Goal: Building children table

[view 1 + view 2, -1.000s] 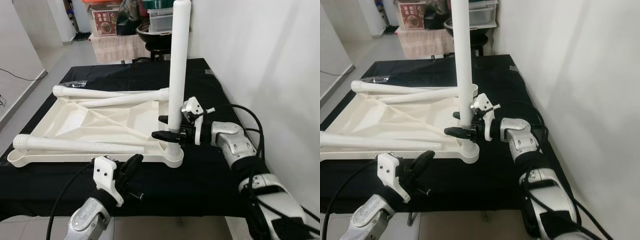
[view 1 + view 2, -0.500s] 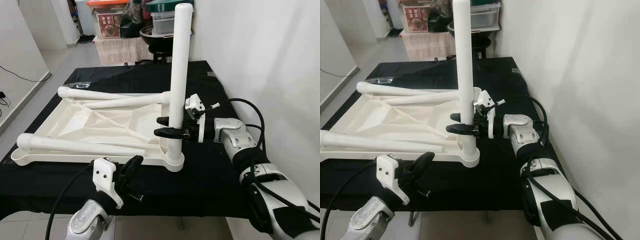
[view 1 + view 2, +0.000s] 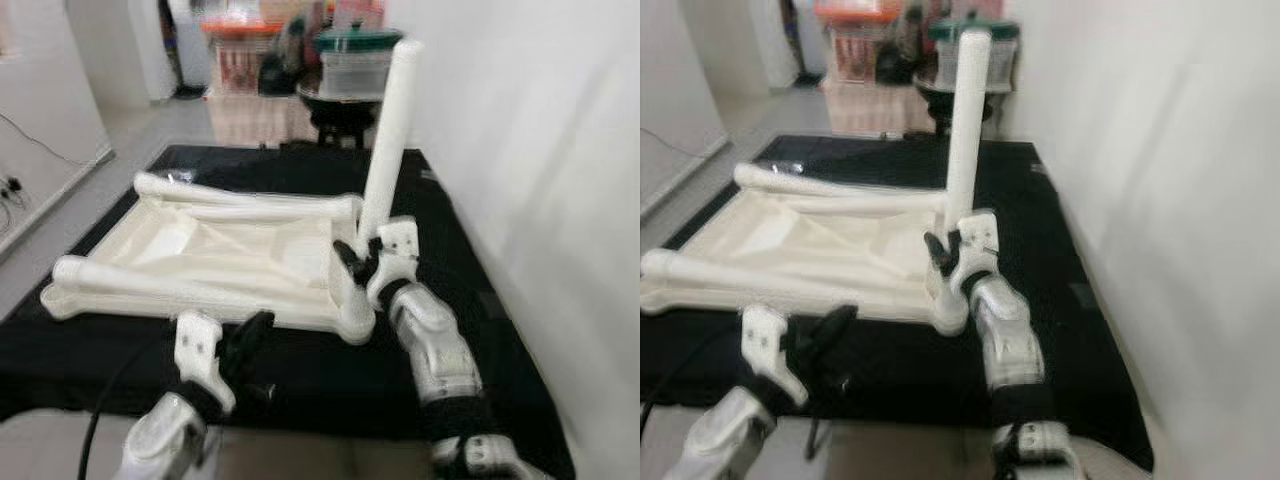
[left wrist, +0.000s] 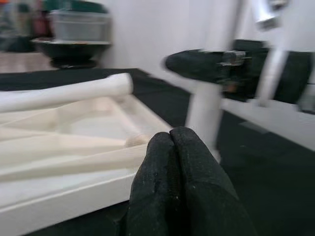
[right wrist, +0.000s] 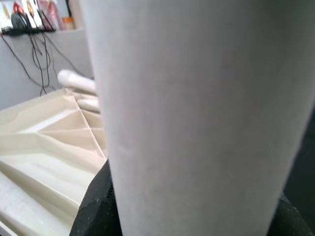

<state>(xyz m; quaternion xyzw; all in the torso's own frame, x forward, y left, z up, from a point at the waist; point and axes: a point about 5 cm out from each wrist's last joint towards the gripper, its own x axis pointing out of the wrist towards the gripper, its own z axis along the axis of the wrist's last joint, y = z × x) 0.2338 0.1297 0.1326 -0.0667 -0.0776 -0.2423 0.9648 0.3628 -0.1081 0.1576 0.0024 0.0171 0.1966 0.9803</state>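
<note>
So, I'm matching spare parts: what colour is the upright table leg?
White; the upright leg shows best in the left eye view.

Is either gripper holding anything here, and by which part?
The right gripper clamps the upright white table leg near its base; the left gripper is shut on nothing.

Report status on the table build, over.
Right pincer clamped on upright leg seated in tabletop corner. Left pincer shut, empty, near the front edge. Three loose legs lying across tabletop.
</note>
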